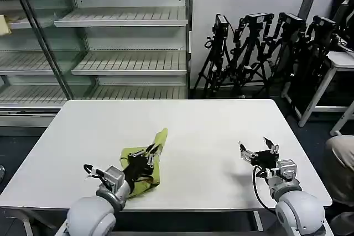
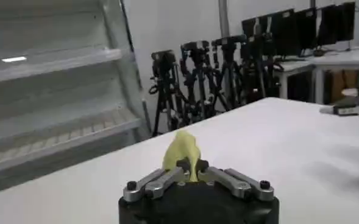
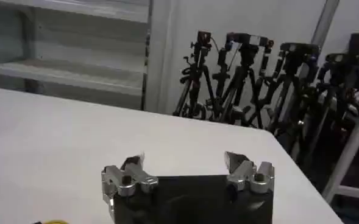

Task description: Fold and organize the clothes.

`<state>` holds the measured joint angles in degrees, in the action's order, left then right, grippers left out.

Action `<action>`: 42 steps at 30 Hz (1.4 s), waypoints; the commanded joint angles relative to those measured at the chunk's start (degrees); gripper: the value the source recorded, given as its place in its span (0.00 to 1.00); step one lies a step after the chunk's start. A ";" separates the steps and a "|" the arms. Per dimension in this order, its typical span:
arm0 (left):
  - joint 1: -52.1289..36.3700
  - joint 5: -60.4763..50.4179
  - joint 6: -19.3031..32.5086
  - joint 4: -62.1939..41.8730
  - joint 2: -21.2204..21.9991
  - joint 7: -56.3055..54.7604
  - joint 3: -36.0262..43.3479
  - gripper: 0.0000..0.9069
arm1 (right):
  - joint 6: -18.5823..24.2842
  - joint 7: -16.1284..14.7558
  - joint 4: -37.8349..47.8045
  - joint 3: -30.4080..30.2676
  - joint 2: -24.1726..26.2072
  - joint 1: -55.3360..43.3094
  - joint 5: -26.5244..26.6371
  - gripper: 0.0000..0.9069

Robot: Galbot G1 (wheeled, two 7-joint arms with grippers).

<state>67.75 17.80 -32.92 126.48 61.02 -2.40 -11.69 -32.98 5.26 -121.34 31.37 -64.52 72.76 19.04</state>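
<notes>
1. A metal shelving rack (image 1: 110, 42) with slatted shelves stands beyond the far edge of the white table (image 1: 182, 136), toward its far left corner.
2. The left gripper (image 1: 152, 150) is over the table's near left part, not far from the near edge. Its jaws are closed together and clamped on the lime T-shirt (image 1: 145, 161).
3. The T-shirt is folded into a small compact panel rather than spread flat. Most of it hangs from the left gripper above the table, near the near edge and left of the table's middle.
4. One narrow tongue of the fabric stands up past the fingertips and points toward the table's centre. In the left wrist view this tongue of the T-shirt (image 2: 182, 152) rises as a pale yellow-green peak out of the left gripper (image 2: 191, 173), pinched where the two fingers meet.
5. The right gripper (image 1: 259, 148) is over the table's near right part, well apart from the T-shirt. Its jaws are spread wide, with nothing between them.
6. In the right wrist view the right gripper (image 3: 188, 167) shows both fingers far apart above bare white tabletop (image 3: 57, 134).
7. A row of black camera tripods (image 1: 260, 53) stands against the wall beyond the table's far right corner.
</notes>
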 commanded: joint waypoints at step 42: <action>3.54 -3.49 16.88 -5.41 5.21 3.98 -16.94 1.00 | 7.45 -1.48 3.43 -1.86 -1.25 -5.37 -2.87 1.00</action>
<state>64.06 18.62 -24.51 121.62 69.47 -4.23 -6.29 -30.11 4.86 -119.82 33.46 -64.13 69.91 19.95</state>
